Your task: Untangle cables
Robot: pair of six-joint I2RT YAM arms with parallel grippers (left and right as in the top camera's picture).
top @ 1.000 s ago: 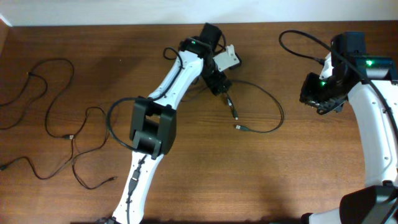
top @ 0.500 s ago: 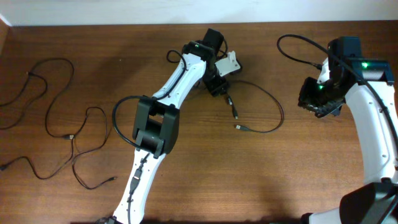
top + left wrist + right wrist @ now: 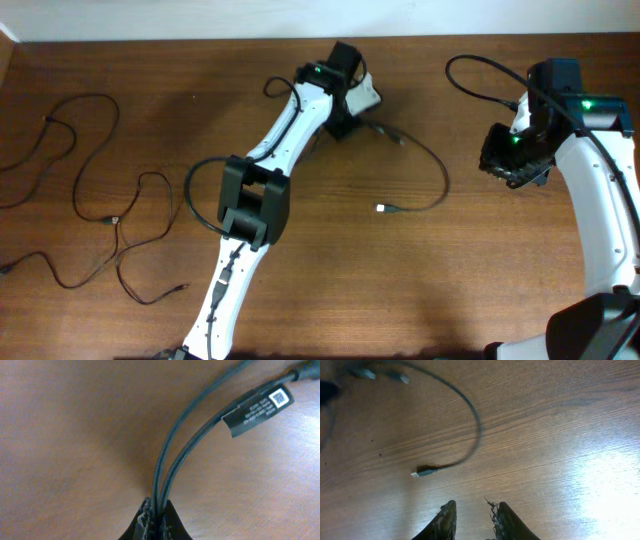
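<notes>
Cables sprawled loosely at the frame's left. At upper centre, the left gripper pinched a looped cord, doubled between its jaws. At right, the right gripper hung slightly parted, apparently empty.

Soft, even light from above fills the overhead view, which is sharp except around the moving left gripper and cable; the dark brown wooden bench carries only faint shadows beside the white-shelled left arm. The left wrist view is dim and warm: the thin black cables throw a dark, blurred shadow, and the grain is out of focus. In the right wrist view white glare washes out the right side.
</notes>
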